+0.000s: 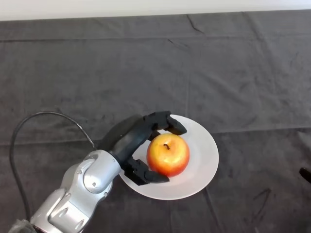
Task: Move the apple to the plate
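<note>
A red and yellow apple (168,155) sits stem up on the white plate (204,150), at the plate's middle. My left hand (127,141) comes in from the lower left and reaches over the plate's left rim. Its fingers (167,122) curl round the far side of the apple, and the thumb (146,174) wraps the near side and lies against it. The apple's left flank faces the palm.
The dark cloth (233,73) covering the table has a few creases. A pale strip runs along the far edge of the table at the top. A small dark object (306,174) shows at the right edge.
</note>
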`<state>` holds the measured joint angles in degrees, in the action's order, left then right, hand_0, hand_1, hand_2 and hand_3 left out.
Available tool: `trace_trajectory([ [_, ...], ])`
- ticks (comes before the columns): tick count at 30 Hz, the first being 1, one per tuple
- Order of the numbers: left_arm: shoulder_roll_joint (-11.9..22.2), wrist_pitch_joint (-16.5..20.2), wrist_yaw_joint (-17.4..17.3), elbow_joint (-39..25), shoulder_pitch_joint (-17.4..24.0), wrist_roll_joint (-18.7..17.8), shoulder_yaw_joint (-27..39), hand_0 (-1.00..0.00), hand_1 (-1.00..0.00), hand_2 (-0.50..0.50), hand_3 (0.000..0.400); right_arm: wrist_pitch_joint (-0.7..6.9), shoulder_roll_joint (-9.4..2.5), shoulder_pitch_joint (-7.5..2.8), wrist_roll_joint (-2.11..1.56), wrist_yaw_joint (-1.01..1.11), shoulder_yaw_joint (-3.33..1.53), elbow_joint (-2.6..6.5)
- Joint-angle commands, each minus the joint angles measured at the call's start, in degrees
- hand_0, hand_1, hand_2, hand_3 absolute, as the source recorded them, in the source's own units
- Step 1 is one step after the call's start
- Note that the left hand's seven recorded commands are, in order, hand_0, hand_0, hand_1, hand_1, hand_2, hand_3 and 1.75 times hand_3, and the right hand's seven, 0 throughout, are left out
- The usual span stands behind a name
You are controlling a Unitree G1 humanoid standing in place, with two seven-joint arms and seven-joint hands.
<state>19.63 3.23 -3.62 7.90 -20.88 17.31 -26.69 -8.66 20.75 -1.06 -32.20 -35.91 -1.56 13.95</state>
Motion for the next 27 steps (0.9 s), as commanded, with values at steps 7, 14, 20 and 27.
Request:
trace_trajectory([
  [7, 2.2, 0.9, -2.4, 2.6, -0.1, 2.0, -1.9, -0.8, 0.0, -0.4, 0.32, 2.85, -2.02, 0.46, -1.44, 0.18, 0.17, 3.53],
  [14, 2.5, 3.4, -4.1, 0.9, -1.1, 1.9, -0.7, 0.0, 0.0, 0.0, 0.0, 2.82, -1.98, 0.46, -1.49, 0.15, 0.12, 3.54],
  [20, 2.9, 5.2, -4.9, -1.8, -2.3, 0.8, 2.3, 0.0, 0.0, 0.0, 0.0, 2.8, -1.97, 0.46, -1.51, 0.13, 0.1, 3.55],
  [27, 3.4, 4.6, -3.3, -4.0, -2.6, -1.2, 7.4, 0.0, 0.0, 0.0, 0.0, 2.82, -1.99, 0.46, -1.48, 0.15, 0.13, 3.54],
])
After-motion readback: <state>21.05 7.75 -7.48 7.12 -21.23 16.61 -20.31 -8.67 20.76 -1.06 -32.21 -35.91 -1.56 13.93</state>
